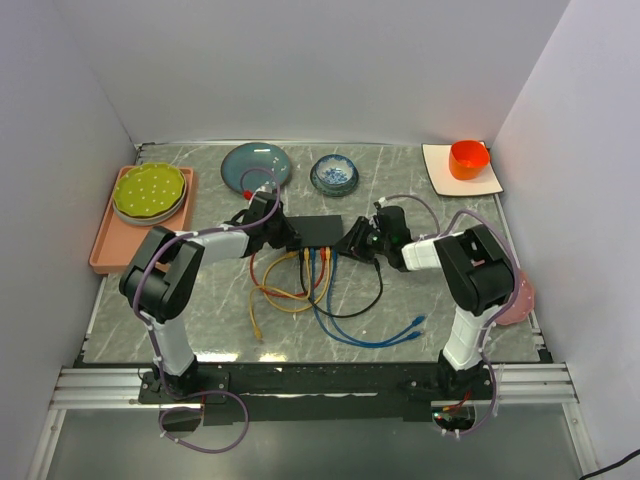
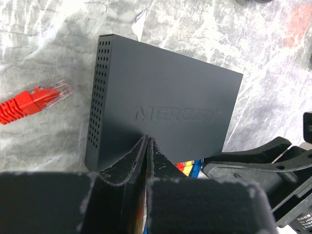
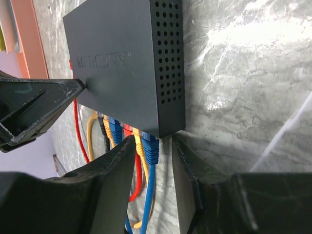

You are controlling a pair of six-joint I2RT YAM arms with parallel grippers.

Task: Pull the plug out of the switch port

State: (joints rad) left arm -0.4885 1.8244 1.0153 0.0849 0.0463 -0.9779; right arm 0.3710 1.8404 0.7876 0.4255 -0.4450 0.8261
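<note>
The switch [image 1: 322, 230] is a flat matte-black box in the middle of the table, with several coloured plugs in the sockets on its near edge. My left gripper [image 2: 147, 139] is shut and empty, its tips resting on the switch's top [image 2: 165, 92] near the socket edge. My right gripper [image 3: 152, 141] is open, its jaws on either side of the blue plug [image 3: 151, 147] in the end port next to the switch's perforated side [image 3: 168, 63]. In the top view the left gripper [image 1: 283, 234] and right gripper [image 1: 358, 240] flank the switch.
A loose red plug [image 2: 36, 100] lies left of the switch. Yellow, blue and black cables [image 1: 330, 300] trail toward the near edge. A pink tray with green plates [image 1: 150, 195], a teal plate [image 1: 256, 165], a small blue bowl [image 1: 334, 174] and an orange cup [image 1: 468, 158] sit behind.
</note>
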